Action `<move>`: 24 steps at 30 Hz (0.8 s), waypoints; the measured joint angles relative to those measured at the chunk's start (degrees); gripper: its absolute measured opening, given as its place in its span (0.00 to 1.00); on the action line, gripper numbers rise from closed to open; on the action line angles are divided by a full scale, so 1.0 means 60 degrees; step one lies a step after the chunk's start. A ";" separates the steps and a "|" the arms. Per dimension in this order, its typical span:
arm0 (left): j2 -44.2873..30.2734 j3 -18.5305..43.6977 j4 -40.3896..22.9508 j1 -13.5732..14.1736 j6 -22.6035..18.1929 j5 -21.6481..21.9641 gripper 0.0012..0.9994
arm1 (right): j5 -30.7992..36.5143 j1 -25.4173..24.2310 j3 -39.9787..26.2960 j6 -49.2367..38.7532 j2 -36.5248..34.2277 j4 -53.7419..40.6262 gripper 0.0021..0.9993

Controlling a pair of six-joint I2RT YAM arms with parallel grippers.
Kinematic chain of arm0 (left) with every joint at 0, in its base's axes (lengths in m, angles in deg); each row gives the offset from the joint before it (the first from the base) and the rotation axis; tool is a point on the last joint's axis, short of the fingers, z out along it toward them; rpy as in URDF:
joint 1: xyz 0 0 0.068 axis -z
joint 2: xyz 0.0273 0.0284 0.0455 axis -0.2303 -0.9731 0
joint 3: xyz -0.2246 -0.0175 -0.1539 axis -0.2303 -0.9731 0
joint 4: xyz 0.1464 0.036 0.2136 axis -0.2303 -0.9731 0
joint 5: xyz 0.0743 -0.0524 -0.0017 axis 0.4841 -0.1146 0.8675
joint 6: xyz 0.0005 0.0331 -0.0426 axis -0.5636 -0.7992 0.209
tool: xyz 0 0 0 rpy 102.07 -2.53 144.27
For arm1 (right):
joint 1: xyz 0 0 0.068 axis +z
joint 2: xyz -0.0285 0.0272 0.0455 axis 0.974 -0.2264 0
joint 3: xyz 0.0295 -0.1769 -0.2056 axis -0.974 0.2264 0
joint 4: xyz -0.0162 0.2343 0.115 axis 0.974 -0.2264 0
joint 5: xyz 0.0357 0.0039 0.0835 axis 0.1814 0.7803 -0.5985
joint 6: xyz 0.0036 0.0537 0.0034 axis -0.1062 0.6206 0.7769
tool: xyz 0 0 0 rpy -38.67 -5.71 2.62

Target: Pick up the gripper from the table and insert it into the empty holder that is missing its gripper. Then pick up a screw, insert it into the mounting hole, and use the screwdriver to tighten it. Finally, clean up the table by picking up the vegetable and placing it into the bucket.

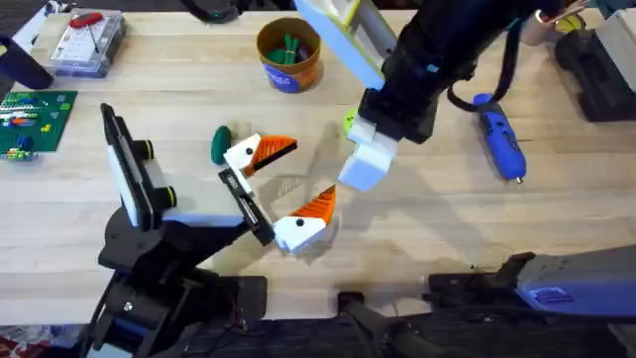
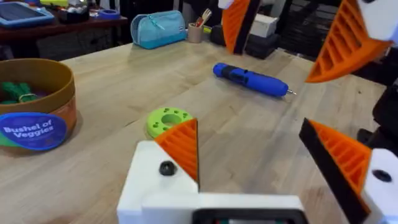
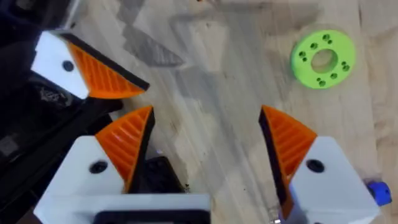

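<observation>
The dark green vegetable [image 1: 220,145] lies on the table just left of my left gripper [image 1: 311,171], which is open and holds nothing; its orange pads [image 2: 182,146] frame the left wrist view. My right gripper [image 3: 208,134] hangs open and empty over the table's middle, close to the left one, beside a lime-green disc [image 3: 323,57]. The orange bucket [image 1: 289,55] stands at the back with green pieces inside. On the right lies the blue screwdriver [image 1: 500,139], also the screwdriver [image 2: 252,78]. The loose gripper, the holder and the screw are out of view.
A green circuit board [image 1: 35,119] and a clear plastic box [image 1: 89,40] sit at the far left. A black case [image 1: 596,70] occupies the back right corner. A teal pouch [image 2: 158,28] lies at the table's far edge.
</observation>
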 joint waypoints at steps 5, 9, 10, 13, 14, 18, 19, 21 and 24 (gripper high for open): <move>0.0000 0.0000 0.0007 0.0000 -0.0006 0.0003 0.62 | -0.0750 -0.0007 0.0007 -0.0510 0.0077 0.0015 1.00; 0.0000 0.0000 0.0007 0.0000 -0.0066 0.0010 0.05 | -0.1086 -0.0007 0.0011 -0.0876 0.0314 0.0018 1.00; 0.0000 0.0000 0.0007 0.0000 -0.0067 0.0008 0.02 | -0.1132 -0.0007 0.0011 -0.0938 0.0355 0.0020 1.00; 0.0000 0.0000 0.0007 0.0000 -0.0062 0.0011 0.01 | -0.1186 -0.0007 0.0011 -0.1078 0.0383 0.0028 1.00; 0.0000 0.0000 0.0007 0.0000 -0.0062 0.0011 0.01 | -0.1192 -0.0007 0.0011 -0.1106 0.0379 0.0028 1.00; 0.0000 0.0000 0.0007 0.0000 -0.0062 0.0011 0.01 | -0.1220 -0.0007 0.0011 -0.1191 0.0375 0.0040 1.00; 0.0000 0.0000 0.0007 0.0000 -0.0062 0.0011 0.01 | -0.1222 -0.0007 0.0011 -0.1208 0.0378 0.0069 1.00; 0.0000 0.0000 0.0007 0.0000 -0.0062 0.0011 0.01 | -0.1225 -0.0007 0.0011 -0.1226 0.0378 0.0123 1.00; 0.0000 0.0000 0.0007 0.0000 -0.0062 0.0011 0.01 | -0.1225 -0.0007 0.0011 -0.1235 0.0378 0.0134 1.00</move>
